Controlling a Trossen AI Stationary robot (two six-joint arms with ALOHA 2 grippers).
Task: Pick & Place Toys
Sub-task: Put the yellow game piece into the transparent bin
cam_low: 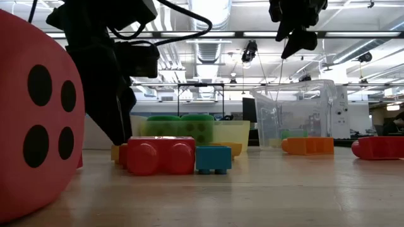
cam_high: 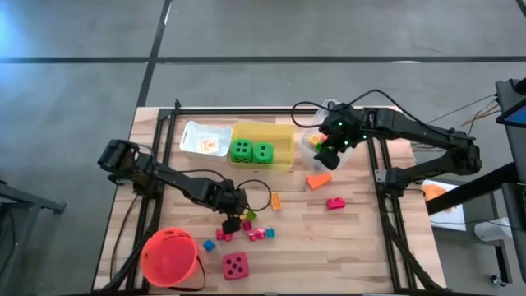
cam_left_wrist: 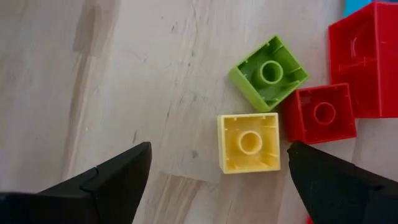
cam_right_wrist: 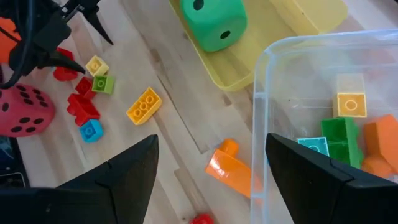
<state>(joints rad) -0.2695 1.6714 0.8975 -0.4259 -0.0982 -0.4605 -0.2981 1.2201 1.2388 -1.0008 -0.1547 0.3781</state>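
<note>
We hold our left gripper (cam_left_wrist: 214,180) wide open low over the table, its fingers either side of a yellow block (cam_left_wrist: 249,142), with a green block (cam_left_wrist: 268,71) and red blocks (cam_left_wrist: 323,113) just beside. Our right gripper (cam_right_wrist: 211,171) hangs open and empty above the clear bin (cam_right_wrist: 311,56), which holds blocks. Two green dice (cam_high: 251,151) sit in the yellow bin (cam_high: 283,136).

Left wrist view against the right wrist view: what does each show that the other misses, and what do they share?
Only the left wrist view: a close look at the open left pincer straddling the yellow block.
Only the right wrist view: the clear bin with blocks inside, a green die in the yellow bin, the orange wedge, the pink-red die.
Both: the yellow block, the green block and red blocks beside it.
</note>
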